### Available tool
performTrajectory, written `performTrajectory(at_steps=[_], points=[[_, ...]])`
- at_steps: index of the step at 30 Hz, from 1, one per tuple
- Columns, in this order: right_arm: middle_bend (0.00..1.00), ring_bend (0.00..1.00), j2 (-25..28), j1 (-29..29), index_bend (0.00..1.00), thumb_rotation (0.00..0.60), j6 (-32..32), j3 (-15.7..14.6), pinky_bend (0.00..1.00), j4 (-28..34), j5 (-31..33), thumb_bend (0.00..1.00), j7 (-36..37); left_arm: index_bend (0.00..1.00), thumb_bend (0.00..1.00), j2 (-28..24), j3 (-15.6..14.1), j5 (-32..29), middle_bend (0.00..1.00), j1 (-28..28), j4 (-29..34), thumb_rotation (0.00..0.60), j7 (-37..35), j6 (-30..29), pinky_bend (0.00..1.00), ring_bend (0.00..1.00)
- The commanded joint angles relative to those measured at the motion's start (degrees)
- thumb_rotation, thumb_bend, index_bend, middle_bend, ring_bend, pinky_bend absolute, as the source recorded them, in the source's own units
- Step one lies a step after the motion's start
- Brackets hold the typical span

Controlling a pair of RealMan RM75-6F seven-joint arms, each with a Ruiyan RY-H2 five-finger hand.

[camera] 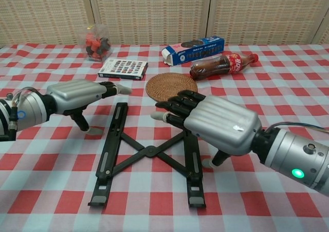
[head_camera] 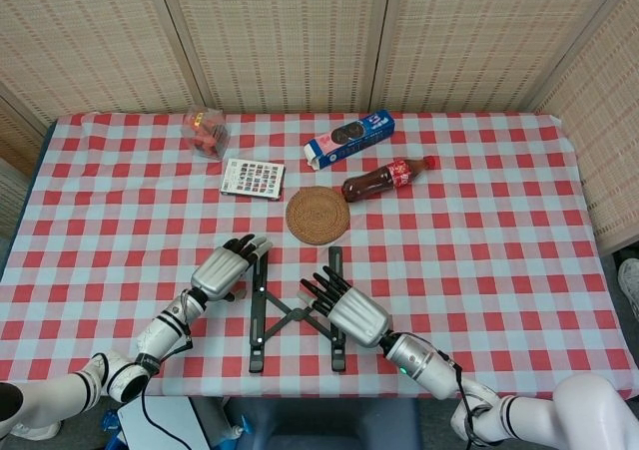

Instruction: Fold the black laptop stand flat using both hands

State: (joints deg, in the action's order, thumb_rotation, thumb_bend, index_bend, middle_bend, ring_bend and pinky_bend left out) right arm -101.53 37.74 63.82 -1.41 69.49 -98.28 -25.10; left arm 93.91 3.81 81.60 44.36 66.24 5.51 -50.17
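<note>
The black laptop stand (head_camera: pixel 262 310) lies low on the checked cloth near the front edge, its two rails spread apart and joined by crossed links (camera: pixel 148 150). My left hand (head_camera: pixel 226 268) is just left of the far end of the left rail, fingers stretched out and thumb pointing down to the cloth; it holds nothing (camera: pixel 82 94). My right hand (head_camera: pixel 345 307) hovers over the upper half of the right rail, palm down with fingers spread toward the left, also holding nothing (camera: pixel 215 124). It hides that part of the rail.
Behind the stand are a round woven coaster (head_camera: pixel 318 215), a cola bottle on its side (head_camera: pixel 384 179), a blue biscuit box (head_camera: pixel 348 137), a flat colourful box (head_camera: pixel 253 178) and a clear jar (head_camera: pixel 206 132). The table's front edge runs just below the stand.
</note>
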Motion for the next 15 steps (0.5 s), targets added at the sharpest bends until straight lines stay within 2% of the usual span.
performTrajectory(at_steps=[1,15], points=[[0.0,0.0,-0.27,0.07,0.0,0.6,0.19,0.19,0.0,-0.36,-0.07,0.0,0.18,0.0,0.22,0.15,0.02,-0.07,0.0,0.13,-0.01,0.6,-0.22,0.2,0.18,0.0],[0.0,0.0,-2.16,0.39,0.0,0.6,1.19,0.73,0.0,-2.12,-0.56,0.0,0.88,0.0,0.22,1.13,0.29,-0.44,0.0,0.58,0.14,0.6,-1.55,0.54,0.18,0.0]])
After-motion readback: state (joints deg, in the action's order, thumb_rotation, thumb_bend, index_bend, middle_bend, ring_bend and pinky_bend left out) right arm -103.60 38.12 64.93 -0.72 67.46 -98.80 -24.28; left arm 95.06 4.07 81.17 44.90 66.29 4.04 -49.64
